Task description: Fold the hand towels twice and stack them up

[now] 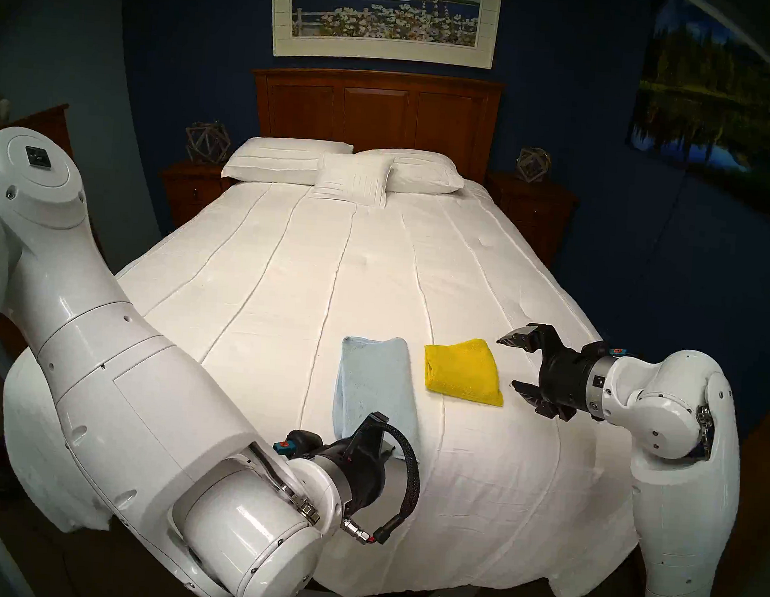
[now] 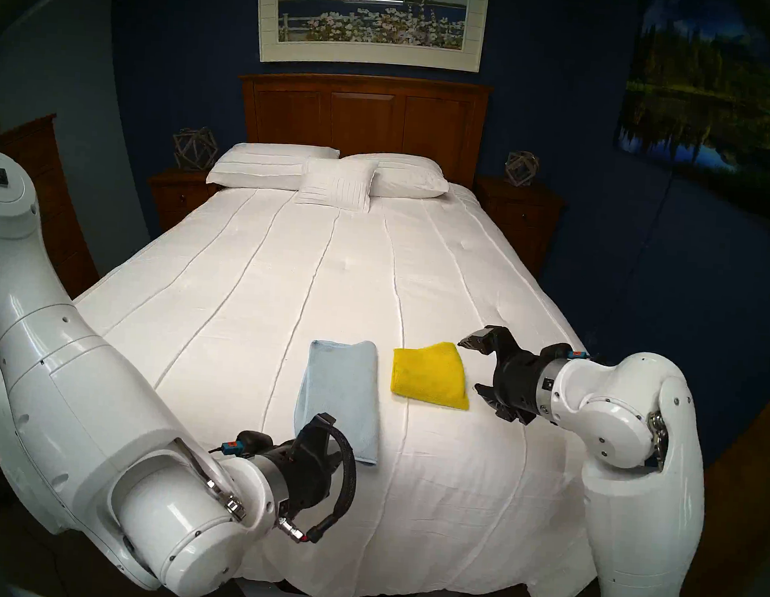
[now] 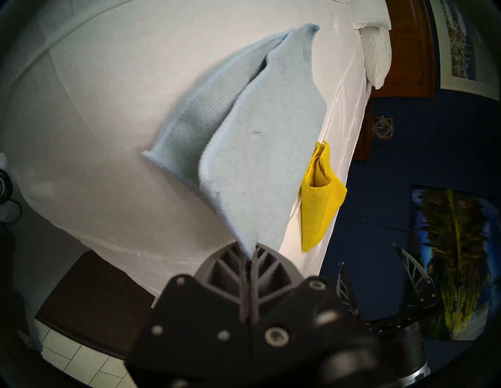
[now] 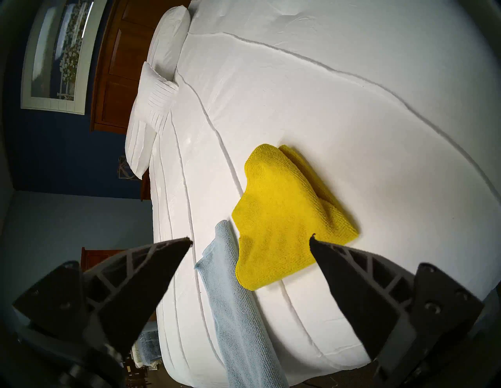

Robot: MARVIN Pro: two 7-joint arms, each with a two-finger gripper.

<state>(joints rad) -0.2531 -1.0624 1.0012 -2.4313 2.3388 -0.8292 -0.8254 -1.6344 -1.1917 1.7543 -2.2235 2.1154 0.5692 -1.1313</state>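
At the bed's near edge, the left gripper (image 3: 250, 250) pinches a corner of the once-folded light blue towel (image 1: 375, 381) on the white bedspread (image 1: 284, 284); beside it lies the folded yellow towel (image 1: 462, 371), the right gripper (image 1: 517, 364) hovering wide apart

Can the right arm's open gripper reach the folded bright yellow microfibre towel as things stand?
Probably yes. The right gripper, jaws wide open, hangs just beside the folded bright yellow microfibre towel with nothing between them; the pale blue towel lies further off.
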